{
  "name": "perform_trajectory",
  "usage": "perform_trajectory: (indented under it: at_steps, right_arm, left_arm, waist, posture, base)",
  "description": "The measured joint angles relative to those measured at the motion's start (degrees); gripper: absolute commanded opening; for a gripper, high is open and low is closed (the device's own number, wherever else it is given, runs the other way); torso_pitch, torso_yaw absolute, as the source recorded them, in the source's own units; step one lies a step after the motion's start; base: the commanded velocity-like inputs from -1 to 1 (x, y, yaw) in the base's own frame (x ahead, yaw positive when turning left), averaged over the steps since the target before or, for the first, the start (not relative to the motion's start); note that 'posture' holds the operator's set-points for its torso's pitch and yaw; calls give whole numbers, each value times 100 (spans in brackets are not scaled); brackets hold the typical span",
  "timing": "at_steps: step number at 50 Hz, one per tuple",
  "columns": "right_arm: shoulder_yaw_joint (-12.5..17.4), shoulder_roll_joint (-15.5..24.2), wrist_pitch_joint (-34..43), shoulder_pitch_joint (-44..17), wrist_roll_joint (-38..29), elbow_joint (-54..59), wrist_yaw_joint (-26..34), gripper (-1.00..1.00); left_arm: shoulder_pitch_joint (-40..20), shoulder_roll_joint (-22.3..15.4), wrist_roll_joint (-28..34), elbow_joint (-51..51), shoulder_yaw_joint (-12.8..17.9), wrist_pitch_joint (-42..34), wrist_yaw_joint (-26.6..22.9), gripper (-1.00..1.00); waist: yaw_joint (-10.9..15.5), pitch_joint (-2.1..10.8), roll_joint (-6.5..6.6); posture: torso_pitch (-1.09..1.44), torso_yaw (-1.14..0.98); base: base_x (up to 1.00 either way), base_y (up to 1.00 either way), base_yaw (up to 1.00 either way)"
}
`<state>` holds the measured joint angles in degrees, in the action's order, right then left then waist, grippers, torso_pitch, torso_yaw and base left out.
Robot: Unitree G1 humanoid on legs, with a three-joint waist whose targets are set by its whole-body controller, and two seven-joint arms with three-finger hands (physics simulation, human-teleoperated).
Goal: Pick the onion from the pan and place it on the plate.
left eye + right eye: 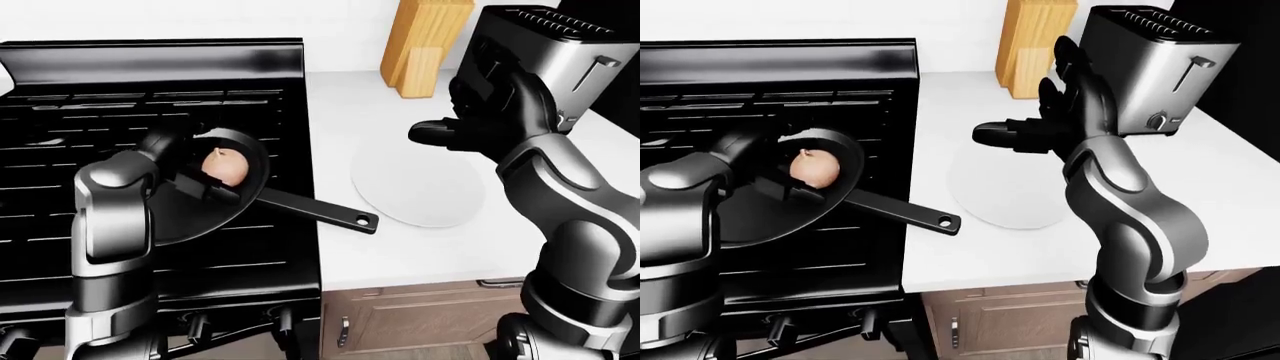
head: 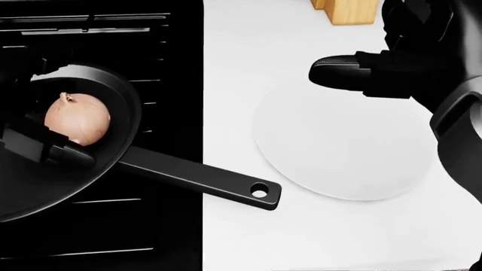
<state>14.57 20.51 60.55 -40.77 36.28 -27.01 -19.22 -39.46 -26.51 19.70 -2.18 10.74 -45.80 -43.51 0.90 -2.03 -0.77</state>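
A pinkish-brown onion lies in a black pan on the stove, the pan's handle pointing right over the counter edge. My left hand reaches into the pan, its dark fingers standing open against the onion's lower left side, not closed round it. A round white plate lies flat on the white counter right of the pan. My right hand hovers open and empty over the plate's upper edge, fingers spread and pointing left.
The black stove fills the left of the eye views. A wooden knife block and a steel toaster stand at the top right of the counter. Brown cabinet fronts are below.
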Motion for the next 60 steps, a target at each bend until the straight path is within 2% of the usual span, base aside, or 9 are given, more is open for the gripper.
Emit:
perform_trajectory:
  at_steps: [14,18,29,32,38,39,40,52,60]
  right_arm:
    - [-13,-24,-2,19,-38,-4,19,100]
    - [-9,-29,-6,14,-44,3,25,100]
    - [-6,-32,-3,8,-30,3,13,100]
    - [-7,-33,6,7,-21,-2,9,100]
    - [1,-26,16,0,-10,-6,-8,100]
    - [-1,-24,15,-2,-8,-1,-7,100]
    - [-3,-21,13,-4,-7,5,-5,100]
    - [-29,-23,-50,30,-37,34,28,100]
    - [-41,-57,-23,21,-83,23,44,100]
  left_arm:
    - [1,-34,23,-65,17,-52,-14,67]
    - [-7,-29,37,-44,26,-23,16,50]
    - [11,-30,24,-25,55,82,85,50]
    - [41,-34,13,-60,62,93,86,42]
    - [7,-48,33,-72,36,39,48,40]
    - [10,-43,34,-60,39,64,55,37]
    - [14,-43,35,-59,40,75,57,25]
    - [-19,-25,26,16,68,156,114,29]
    - [-63,-31,-83,80,101,112,249,10]
  waist:
    - [0,7,11]
    - [0,10,12]
    - [1,23,21]
    - [-3,22,23]
    - [1,20,24]
    - [0,21,25]
    - [-1,20,26]
    - [-2,23,25]
    - [-1,10,26]
  posture:
    - [0,0]
    - [0,0]
    - [0,0]
    - [0,0]
    - [0,0]
    - [0,0]
    - [0,0]
    - [0,0]
    - [0,0]
  base:
    - [0,0,0]
    - [0,0,0]
    - [0,0,0]
    - [0,0,0]
    - [0,0,0]
    - [0,0,0]
    - [0,0,0]
    - [0,0,0]
    - [0,0,0]
